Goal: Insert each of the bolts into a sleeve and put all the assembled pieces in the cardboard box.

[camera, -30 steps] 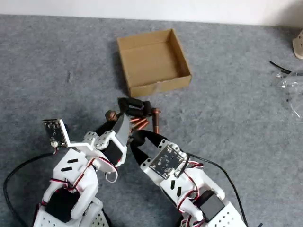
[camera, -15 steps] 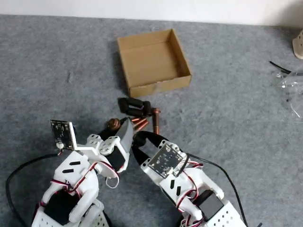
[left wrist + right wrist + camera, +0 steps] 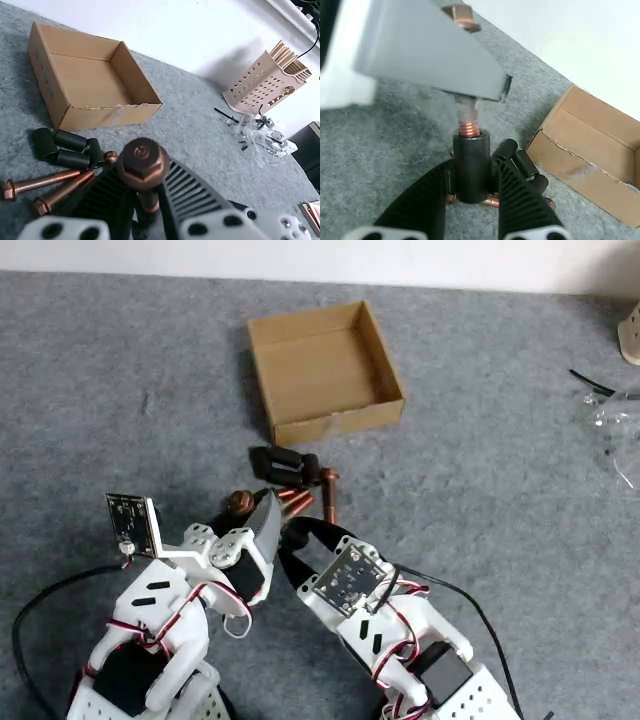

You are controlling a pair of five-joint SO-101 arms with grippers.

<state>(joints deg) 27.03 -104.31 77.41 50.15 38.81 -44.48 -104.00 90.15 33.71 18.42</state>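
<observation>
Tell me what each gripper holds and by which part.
Left gripper clamps a copper bolt on its shank, just below the head. Right gripper clamps a black sleeve around its body.

1. There were four copper bolts (image 3: 328,495): one was gripped and three lay loose.
2. There were at least four black sleeves (image 3: 285,465): one was gripped, and the rest were clustered at the box's 6 o'clock.
3. There was one cardboard box (image 3: 335,422).
4. There were two robot arms (image 3: 160,620).

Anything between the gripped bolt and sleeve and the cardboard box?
Yes. Loose sleeves and loose bolts lie between the cardboard box near wall and the bolt in the left gripper and sleeve in the right gripper. They lie low; a lifted carry would likely clear them.
</observation>
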